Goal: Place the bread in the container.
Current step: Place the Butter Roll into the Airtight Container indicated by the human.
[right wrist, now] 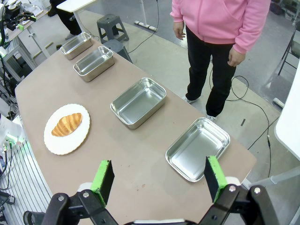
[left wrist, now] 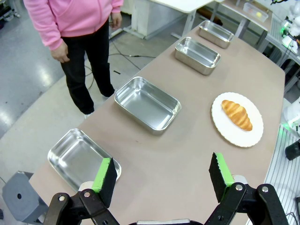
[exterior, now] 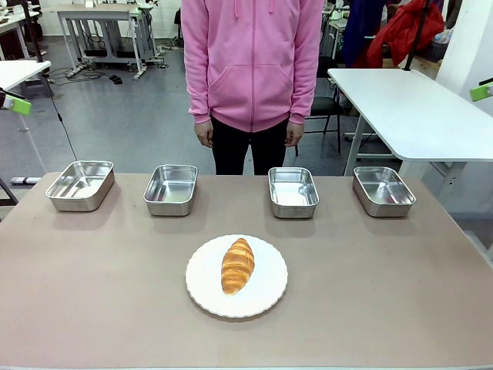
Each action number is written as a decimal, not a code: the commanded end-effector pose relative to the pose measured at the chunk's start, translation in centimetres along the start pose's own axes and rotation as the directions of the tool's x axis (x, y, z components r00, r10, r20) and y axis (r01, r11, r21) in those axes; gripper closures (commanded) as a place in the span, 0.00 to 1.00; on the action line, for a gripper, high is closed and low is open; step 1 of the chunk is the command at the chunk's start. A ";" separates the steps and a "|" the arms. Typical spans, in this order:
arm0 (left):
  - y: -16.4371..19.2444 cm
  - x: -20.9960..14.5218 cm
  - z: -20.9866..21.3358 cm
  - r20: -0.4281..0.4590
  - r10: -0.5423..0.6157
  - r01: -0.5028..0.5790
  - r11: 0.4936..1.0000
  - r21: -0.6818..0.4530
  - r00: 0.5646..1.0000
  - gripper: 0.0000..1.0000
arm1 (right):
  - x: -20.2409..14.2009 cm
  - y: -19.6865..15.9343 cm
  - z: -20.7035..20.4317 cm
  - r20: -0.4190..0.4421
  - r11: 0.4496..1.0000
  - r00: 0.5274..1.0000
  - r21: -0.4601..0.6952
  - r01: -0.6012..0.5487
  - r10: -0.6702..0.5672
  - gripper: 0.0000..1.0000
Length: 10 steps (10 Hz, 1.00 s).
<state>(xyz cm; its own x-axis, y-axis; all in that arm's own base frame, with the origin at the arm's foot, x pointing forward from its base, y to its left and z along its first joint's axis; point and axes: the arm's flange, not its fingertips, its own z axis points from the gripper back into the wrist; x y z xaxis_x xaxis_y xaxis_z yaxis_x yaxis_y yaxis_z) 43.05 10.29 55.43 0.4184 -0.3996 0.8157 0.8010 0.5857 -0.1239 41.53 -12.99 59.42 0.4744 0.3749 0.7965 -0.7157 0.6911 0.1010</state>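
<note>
Jaws of the left gripper point(left wrist: 161, 161) stand wide apart above the table point(left wrist: 178, 187), with bare tabletop showing between the green pads point(left wrist: 102, 176). Jaws of the right gripper point(right wrist: 158, 161) are spread just as wide, and they too hold nothing.

The bread point(exterior: 237, 265) lies on a round white plate point(exterior: 202, 291) near the middle of the table. It is on the robot's side of a row of four steel pans, with its long axis running roughly toward the person point(exterior: 253, 69).

In the left wrist view the bread sits well apart from the jaws, farther off and toward the right-hand finger's side. The leftmost pan point(left wrist: 70, 161) lies partly behind the left-hand pad. In the right wrist view the bread is again well apart, out beyond the left-hand finger, while the rightmost pan point(right wrist: 197, 150) lies just past the right-hand pad.

The left middle pan point(exterior: 171, 189) and the right middle pan point(exterior: 293, 192) stand beyond the plate, one to each side and clear of its rim. All four pans show bare, shiny bottoms. The person stands at the far edge of the table with arms hanging and hands at the sides.
</note>
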 end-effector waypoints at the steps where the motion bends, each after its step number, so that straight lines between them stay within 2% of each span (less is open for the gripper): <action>1: 0.0 -0.1 0.1 0.004 0.003 -0.003 1.000 -0.006 1.000 0.00 | 0.0 0.0 0.0 0.008 1.000 1.000 0.006 -0.008 0.007 0.00; 10: 0.0 -0.1 0.1 0.004 0.003 -0.003 1.000 -0.006 1.000 0.00 | 0.0 0.0 0.0 0.008 1.000 1.000 0.006 -0.008 0.007 0.00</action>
<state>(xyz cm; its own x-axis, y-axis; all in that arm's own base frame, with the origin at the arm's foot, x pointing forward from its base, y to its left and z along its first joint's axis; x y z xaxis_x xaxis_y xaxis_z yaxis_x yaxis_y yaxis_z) 43.05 10.29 55.43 0.4184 -0.3996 0.8157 0.8010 0.5857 -0.1239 41.53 -12.99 59.42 0.4744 0.3749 0.7965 -0.7157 0.6911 0.1010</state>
